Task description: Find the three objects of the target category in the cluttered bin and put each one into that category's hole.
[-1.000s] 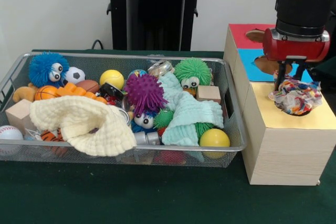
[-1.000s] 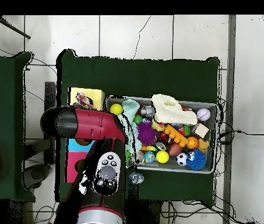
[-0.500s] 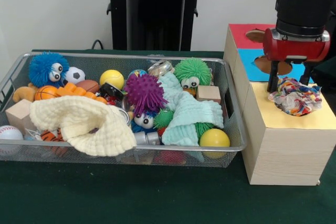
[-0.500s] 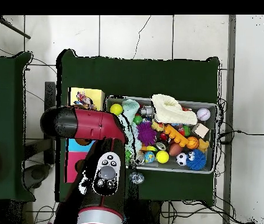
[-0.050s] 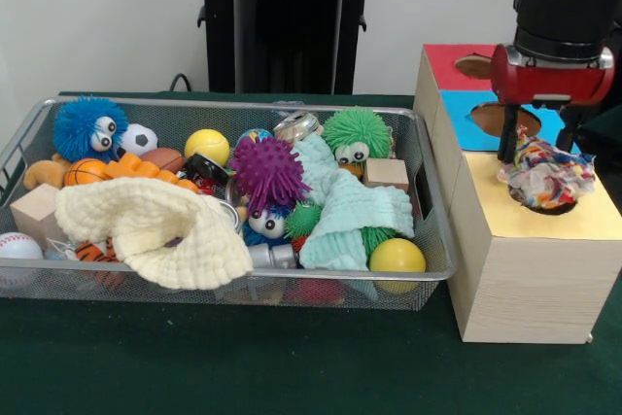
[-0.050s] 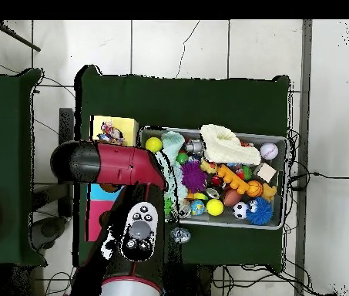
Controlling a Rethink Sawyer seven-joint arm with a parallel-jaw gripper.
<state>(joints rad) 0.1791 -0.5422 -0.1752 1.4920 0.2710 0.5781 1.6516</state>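
A multicoloured rag [image 5: 546,177] sits bunched in the hole of the yellow section of the wooden box [image 5: 530,269], partly sunk in. My gripper [image 5: 535,146] hangs just above it, open, with one finger on each side of the rag's top and nothing held. In the overhead view the rag [image 6: 112,132] shows on the yellow section, and the arm [image 6: 108,163] hides the gripper. Inside the wire bin [image 5: 432,240] lie a cream cloth [image 5: 151,225] at the front left and a mint cloth [image 5: 350,211] at the right.
The box also has a blue section [image 5: 476,123] and a red section [image 5: 452,60], each with a hole. Among the bin's contents are spiky balls, yellow balls [image 5: 397,258], sport balls, wooden blocks [image 5: 387,174] and metal cans. A black stand [image 5: 287,21] rises behind.
My gripper let go of the rag, its fingers spread, and it rose a little. The rag's top was drawn up higher beside the left finger.
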